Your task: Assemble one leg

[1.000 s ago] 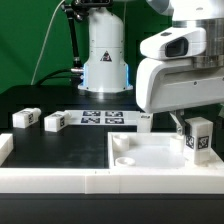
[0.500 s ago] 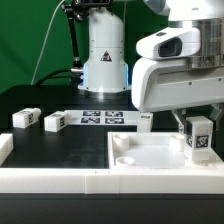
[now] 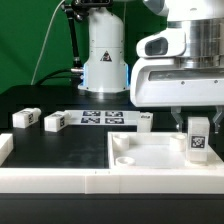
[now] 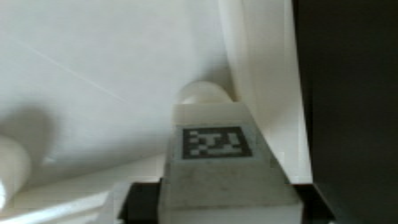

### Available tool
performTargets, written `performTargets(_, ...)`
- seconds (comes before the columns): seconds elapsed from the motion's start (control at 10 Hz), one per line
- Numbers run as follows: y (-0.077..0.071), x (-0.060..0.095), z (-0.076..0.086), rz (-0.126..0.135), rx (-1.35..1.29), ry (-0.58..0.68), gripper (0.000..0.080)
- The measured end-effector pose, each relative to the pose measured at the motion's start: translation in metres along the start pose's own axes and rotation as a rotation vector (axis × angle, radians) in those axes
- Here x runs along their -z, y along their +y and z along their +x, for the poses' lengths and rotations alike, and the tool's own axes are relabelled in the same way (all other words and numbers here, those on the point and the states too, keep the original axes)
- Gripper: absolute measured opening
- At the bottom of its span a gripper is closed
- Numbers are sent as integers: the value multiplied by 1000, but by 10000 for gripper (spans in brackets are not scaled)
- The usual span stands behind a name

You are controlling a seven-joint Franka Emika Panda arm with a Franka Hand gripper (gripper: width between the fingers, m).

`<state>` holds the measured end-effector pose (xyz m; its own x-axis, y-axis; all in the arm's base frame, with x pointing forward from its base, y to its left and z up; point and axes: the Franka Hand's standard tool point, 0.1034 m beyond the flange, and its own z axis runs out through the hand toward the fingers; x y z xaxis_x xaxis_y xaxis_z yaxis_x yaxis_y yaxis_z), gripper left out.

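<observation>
Leg (image 3: 198, 141) sits upright, clamped between the fingers of the gripper (image 3: 197, 126); just beneath the gripper lies the white panel (image 3: 150, 158).

No readable text or numbers; only coded square tags on leg (image 3: 198, 138), marker board (image 3: 100, 118).

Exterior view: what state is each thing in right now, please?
White panel: lying flat on the table.
Held leg: upright, clamped above the white panel.
Jaws: shut on that leg.
Two loose legs: lying on the table, untouched.
Marker board: flat on the table.
</observation>
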<state>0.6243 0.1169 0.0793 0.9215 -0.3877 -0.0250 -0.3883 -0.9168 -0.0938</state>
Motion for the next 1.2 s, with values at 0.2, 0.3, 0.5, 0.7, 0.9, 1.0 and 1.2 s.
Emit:
performTargets(0.2, 0, -2, -3, 2, -218, -7, 296)
performTargets(0.3, 0, -2, -3, 6, -361, -12, 296)
performTargets(0.5, -2, -3, -4, 9, -605, -14, 296)
performTargets(0.7, -6, -3, -6, 5, -808, -12, 296)
performTargets(0.9, -6, -2, -5, 21, -872, -31, 296)
performTargets(1.0, -7, -2, -6, 22, -855, -31, 296)
performTargets(1.2, -6, -2, -6, 19, -742, -32, 459)
